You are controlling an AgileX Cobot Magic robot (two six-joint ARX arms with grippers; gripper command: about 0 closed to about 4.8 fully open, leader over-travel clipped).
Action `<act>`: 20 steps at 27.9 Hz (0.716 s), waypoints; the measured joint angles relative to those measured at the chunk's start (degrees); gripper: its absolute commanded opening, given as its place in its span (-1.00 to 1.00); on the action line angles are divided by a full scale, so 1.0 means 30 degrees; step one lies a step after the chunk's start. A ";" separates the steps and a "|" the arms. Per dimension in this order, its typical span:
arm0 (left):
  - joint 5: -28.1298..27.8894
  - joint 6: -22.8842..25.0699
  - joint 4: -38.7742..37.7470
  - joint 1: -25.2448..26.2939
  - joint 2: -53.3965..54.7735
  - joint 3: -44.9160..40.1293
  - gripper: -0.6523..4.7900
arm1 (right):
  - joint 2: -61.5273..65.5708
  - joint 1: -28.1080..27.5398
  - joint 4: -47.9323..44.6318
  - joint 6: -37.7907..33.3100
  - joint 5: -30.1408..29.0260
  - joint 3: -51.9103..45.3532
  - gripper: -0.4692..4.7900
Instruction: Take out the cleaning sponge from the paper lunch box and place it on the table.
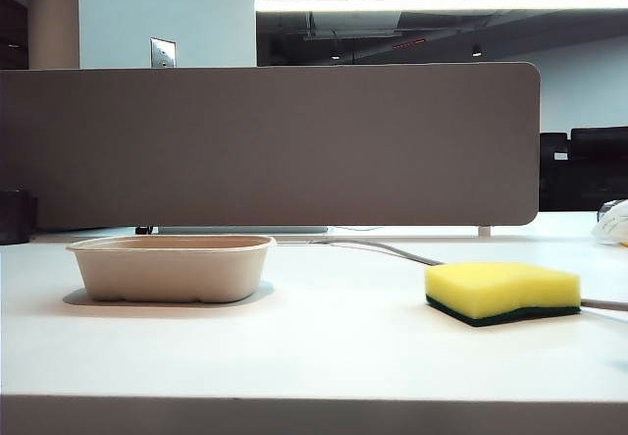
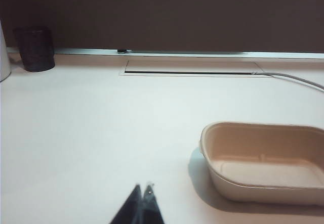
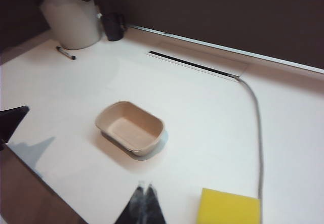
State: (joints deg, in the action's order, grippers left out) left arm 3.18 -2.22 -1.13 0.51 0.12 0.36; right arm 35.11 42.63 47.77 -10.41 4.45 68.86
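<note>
Sponge (image 1: 502, 292) lies yellow-side up on table (image 1: 324, 356), well apart from emptied lunch box (image 1: 172, 268), so placement looks done; left pincer (image 2: 142, 187) and right pincer (image 3: 144, 185) apparently clenched, empty.

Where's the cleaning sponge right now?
In the exterior view the cleaning sponge lies on the table at the right, yellow side up, apart from the empty paper lunch box at the left.

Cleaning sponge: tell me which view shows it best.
The exterior view: the whole cleaning sponge lies on the table, yellow foam over green layer, right of the paper lunch box. The right wrist view shows only its yellow top, cut off. The left wrist view misses it.
</note>
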 measured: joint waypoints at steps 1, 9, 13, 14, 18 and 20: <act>0.0007 0.0007 0.0007 0.0000 0.0000 0.0000 -0.78 | -0.0882 0.0007 -0.0583 -0.0095 -0.0080 -0.1129 -0.85; 0.0007 0.0007 -0.0007 0.0000 0.0000 0.0000 -0.78 | -0.5697 -0.0007 -0.4248 -0.0175 -0.0051 -0.6404 -0.84; 0.0007 0.0007 -0.0007 0.0000 0.0000 0.0000 -0.78 | -0.6768 -0.0007 -0.3672 -0.0175 -0.0066 -0.6921 -0.84; 0.0007 0.0000 -0.0007 0.0000 0.0000 0.0000 -0.78 | -0.6951 -0.0007 -0.3162 -0.0175 -0.0058 -0.6943 -0.84; 0.0015 0.0000 -0.0007 0.0000 0.0000 0.0000 -0.78 | -0.7650 -0.0007 -0.1326 -0.0175 -0.0051 -0.6951 -0.84; 0.0007 0.0007 -0.0007 0.0000 0.0000 0.0000 -0.78 | -0.7927 -0.0007 -0.0641 -0.0175 -0.0051 -0.6951 -0.84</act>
State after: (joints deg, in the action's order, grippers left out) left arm 3.20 -2.20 -1.15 0.51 0.12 0.36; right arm 11.33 42.61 45.84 -10.94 4.29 48.01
